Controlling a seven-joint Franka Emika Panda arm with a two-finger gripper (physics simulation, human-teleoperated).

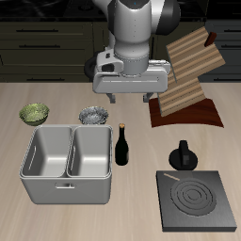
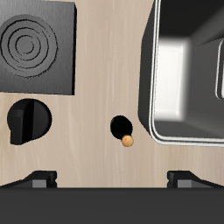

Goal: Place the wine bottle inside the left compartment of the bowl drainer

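Note:
The wine bottle (image 1: 122, 145) is slim and near-black with a pale cap. It stands upright on the table beside the bowl drainer (image 1: 66, 186), a light-grey tub with two deep wells that hold nothing. My gripper (image 1: 135, 98) hangs open above the table, farther back than the bottle and well above it, with nothing between its fingers. From the wrist view I look down on the wine bottle (image 2: 122, 129) and its cap, with the bowl drainer (image 2: 150, 70) rim close by. The gripper (image 2: 112, 179) shows both fingertips (image 2: 39, 178) spread wide.
A round black stove knob (image 1: 182, 157) stands beside the bottle, away from the drainer. A dark square plate with spiral rings (image 1: 196, 200) lies near the front edge. A green bowl (image 1: 35, 114) and a grey bowl (image 1: 92, 116) sit behind the drainer. A wooden rack (image 1: 193, 71) stands at the back.

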